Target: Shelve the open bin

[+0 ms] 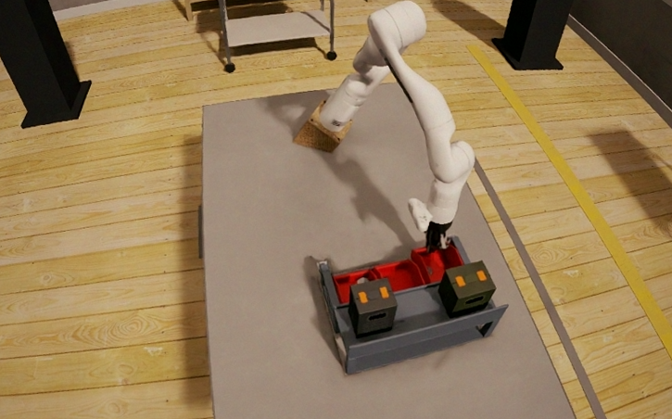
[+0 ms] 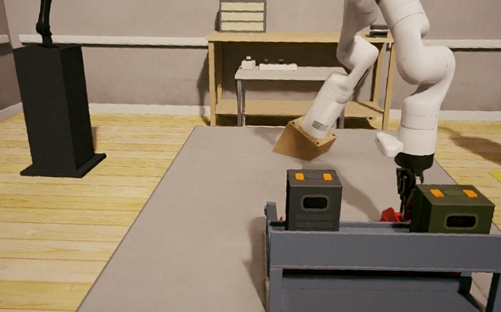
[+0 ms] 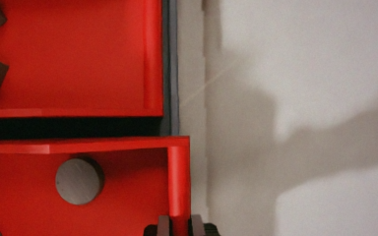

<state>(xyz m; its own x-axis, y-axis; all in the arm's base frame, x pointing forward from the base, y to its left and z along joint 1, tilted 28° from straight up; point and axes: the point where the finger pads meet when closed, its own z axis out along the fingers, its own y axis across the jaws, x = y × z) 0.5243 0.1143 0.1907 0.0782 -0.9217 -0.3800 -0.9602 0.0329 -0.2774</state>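
Observation:
My gripper [image 1: 437,247] [image 2: 404,218] [image 3: 180,227] is shut on the front wall of the red bin [image 1: 433,264] [image 2: 388,216] [image 3: 123,197]. This bin is at the right end of the row, partly over the shelf [image 1: 421,352] [image 2: 393,255], and looks tilted. Its front edge sticks out past the shelf's front lip [image 3: 172,59] in the wrist view. A grey round part [image 3: 78,181] lies in it. The neighbouring red bin [image 1: 399,275] [image 3: 84,59] sits behind the lip, a dark narrow space between them. Another red bin [image 1: 339,285] is at the left end. The held bin's rear is hidden.
A dark grey box [image 1: 372,313] [image 2: 313,208] and a green box [image 1: 466,287] [image 2: 457,210] stand on the low upper board [image 1: 417,317]. The green box is close to the held bin. The shelf's end panels [image 1: 326,282] bound the row. The grey table [image 1: 261,247] surrounds the shelf.

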